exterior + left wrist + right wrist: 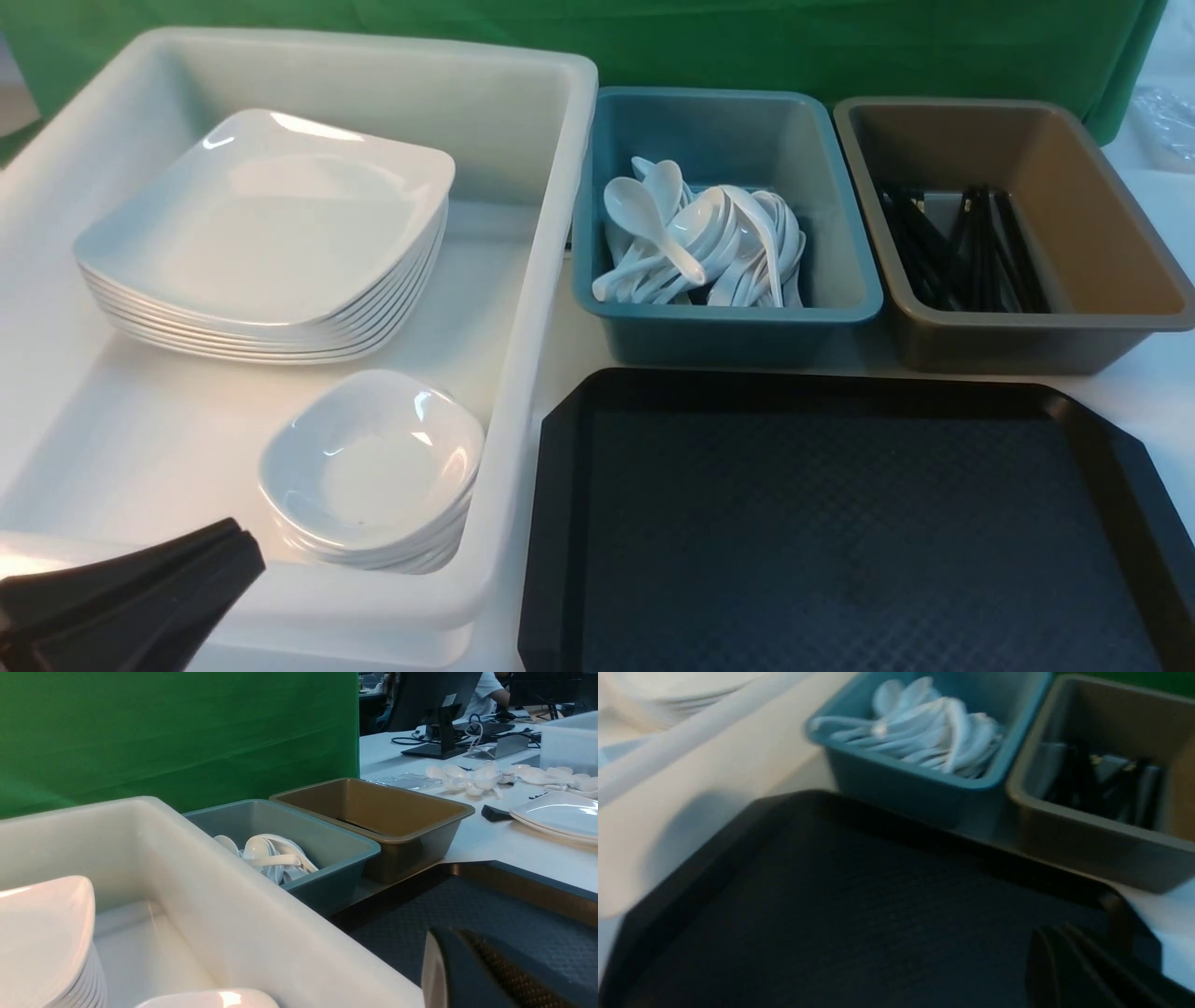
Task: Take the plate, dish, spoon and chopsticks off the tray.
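Observation:
The black tray (840,523) lies at the front right and nothing lies on it. A white plate (271,233) tops a stack in the white tub. In front of that stack, a small dish (373,462) tops a lower one. White spoons (700,243) are heaped in the teal bin, and black chopsticks (962,247) lie in the brown bin. My left gripper (238,543) hangs shut and holding nothing over the tub's near edge. In the right wrist view my right gripper (1045,940) is shut and holding nothing above the tray (878,905). It is out of the front view.
The white tub (551,280) fills the left side. The teal bin (840,280) and brown bin (1120,280) stand behind the tray, with a green cloth behind them. In the left wrist view more plates (556,812) and spoons (472,781) lie on a table further off.

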Available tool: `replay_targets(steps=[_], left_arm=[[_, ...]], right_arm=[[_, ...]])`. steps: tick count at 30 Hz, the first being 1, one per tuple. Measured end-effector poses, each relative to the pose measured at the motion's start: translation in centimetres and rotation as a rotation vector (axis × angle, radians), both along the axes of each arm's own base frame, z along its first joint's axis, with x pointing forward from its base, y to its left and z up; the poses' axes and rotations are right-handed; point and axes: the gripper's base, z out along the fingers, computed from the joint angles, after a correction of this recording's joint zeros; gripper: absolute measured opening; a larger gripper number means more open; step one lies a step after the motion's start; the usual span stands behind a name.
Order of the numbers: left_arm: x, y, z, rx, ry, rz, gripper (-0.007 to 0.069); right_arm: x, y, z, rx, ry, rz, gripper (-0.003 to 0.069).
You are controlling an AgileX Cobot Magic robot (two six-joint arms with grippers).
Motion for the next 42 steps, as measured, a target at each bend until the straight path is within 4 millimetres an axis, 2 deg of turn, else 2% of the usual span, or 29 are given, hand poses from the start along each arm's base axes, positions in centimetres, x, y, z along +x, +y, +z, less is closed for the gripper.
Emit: replay_targets(steps=[2,3,5,9,17,33,42], left_arm=[[0.0,0.0,0.0,0.000,0.000,0.000,0.0013],[0.0,0.0,0.0,0.000,0.000,0.000,0.0013],[0.0,0.0,0.0,0.001,0.001,0.000,0.0013],[0.0,0.0,0.0,0.001,0.001,0.000,0.0013],[0.0,0.0,0.0,0.000,0.002,0.000,0.0013],[0.0,0.0,-0.1,0.002,0.002,0.000,0.0013],[0.0,0.0,-0.1,0.070,-0.057,0.000,0.0013]], right_arm=[[-0.1,-0.6,-2.8,0.021,-0.063,-0.082,0.0018],[-0.2,-0.7,-3.3,0.023,-0.073,-0.096,0.0018],[-0.3,-1.2,-6.6,0.029,-0.102,-0.171,0.0018],[-0.5,-1.6,-9.5,0.035,-0.102,-0.237,0.0018],[-0.8,-1.6,-10.4,0.037,-0.042,-0.247,0.0018],[-0.9,-1.6,-10.5,0.037,-0.033,-0.247,0.0055],[-0.9,-1.6,-10.5,0.036,-0.034,-0.247,0.0077]])
